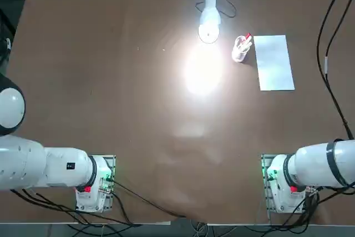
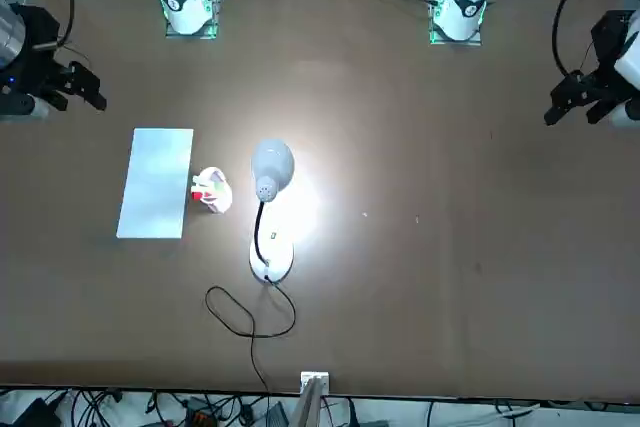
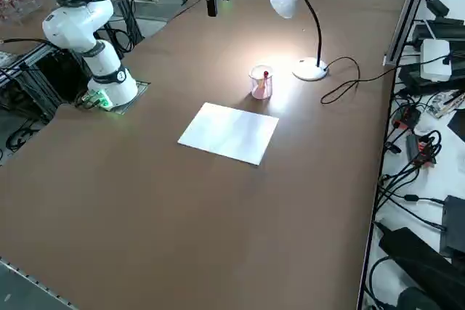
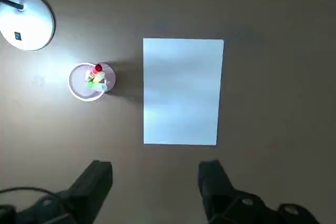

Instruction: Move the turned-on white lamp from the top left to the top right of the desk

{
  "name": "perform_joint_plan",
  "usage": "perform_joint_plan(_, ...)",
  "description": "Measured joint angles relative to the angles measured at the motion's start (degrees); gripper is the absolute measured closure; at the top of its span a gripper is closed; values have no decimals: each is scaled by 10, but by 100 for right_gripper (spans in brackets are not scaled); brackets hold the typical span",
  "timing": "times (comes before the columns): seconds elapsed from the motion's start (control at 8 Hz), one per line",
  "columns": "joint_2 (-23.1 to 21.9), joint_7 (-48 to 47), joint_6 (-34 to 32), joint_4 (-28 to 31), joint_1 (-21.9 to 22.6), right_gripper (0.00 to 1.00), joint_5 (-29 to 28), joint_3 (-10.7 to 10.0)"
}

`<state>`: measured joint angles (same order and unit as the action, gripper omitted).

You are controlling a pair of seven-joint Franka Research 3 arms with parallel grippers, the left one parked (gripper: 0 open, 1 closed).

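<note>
the lamp [image 1: 209, 18] is lit and stands at the far edge of the desk [image 1: 100, 92], about mid-width, its round base [image 2: 271, 257] flat on the top and its head [image 3: 285, 0] leaning over toward the robot's side, throwing a bright patch on the brown surface in front of it. its thin black cord [image 2: 245, 319] loops loosely behind the base and runs off the far edge. judged against the task, nothing looks done yet: the lamp is untouched, no finger is near it, and the far right corner of the desk is where it has to end up. the right gripper [image 4: 155, 182] hangs high above the table with its two fingers spread apart and nothing between them; from the wrist view it looks down over the sheet of paper [image 4: 182, 91], with the pen cup [image 4: 91, 81] and the lamp base off to one side. left to do, as i read it: reach in, take the lamp by neck or base, carry it rightward and set it down upright, minding the cord's slack. one container on the desk: a small clear pen cup [image 1: 241, 48], upright, just beside the lamp base and close to the near edge of the paper [image 1: 274, 61], not touching either as far as i can tell. it holds a few small items, red, yellow and green showing; i cannot tell exactly what they are, likely pens or markers.
</note>
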<state>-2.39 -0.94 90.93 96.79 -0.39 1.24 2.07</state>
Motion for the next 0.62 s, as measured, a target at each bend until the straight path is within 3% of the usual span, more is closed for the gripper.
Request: perform_joint_plan(0.62, 12, 0, -14, -15, 2, 0, 2, 4)
